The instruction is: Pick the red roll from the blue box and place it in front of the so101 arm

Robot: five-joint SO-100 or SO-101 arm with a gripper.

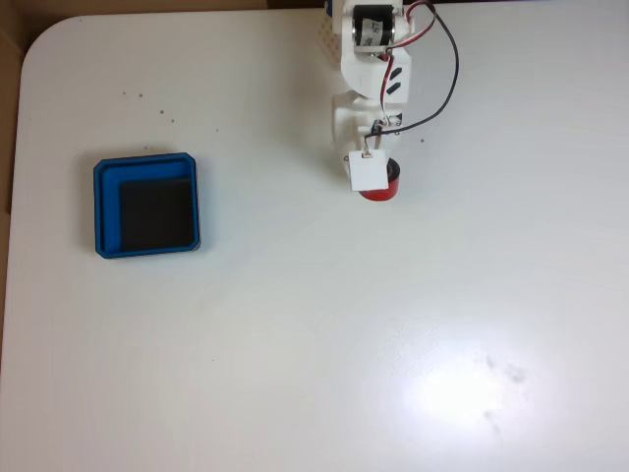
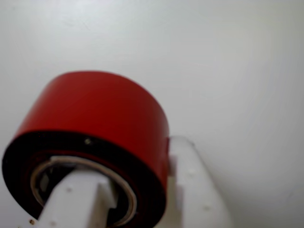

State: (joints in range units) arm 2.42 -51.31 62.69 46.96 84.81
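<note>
One finger of the gripper [image 2: 137,190] is seen threaded through the open centre of the red roll [image 2: 102,118] in the wrist view, the other pressed against its outer wall – so the ring's wall is pinched between the two. In the fixed view the red roll [image 1: 386,185] sits partly hidden under the so101 arm [image 1: 378,88], well apart from the blue box [image 1: 146,206], whose black floor lies bare. Whether the roll is touching the table [image 1: 344,344] cannot be told.

Placement is judged to be the step in hand. It would be done well by lowering until the roll rests on the white surface, then parting the fingers only a little and lifting the inner finger straight out of the hole, so the ring is not dragged or set rolling.

Smooth, glossy red tape is wound on a pale core – a short cylinder, apt to roll if left on its curved side. Hard white plastic forms the fingers; the tabletop is matte-white with a soft glare patch.
</note>
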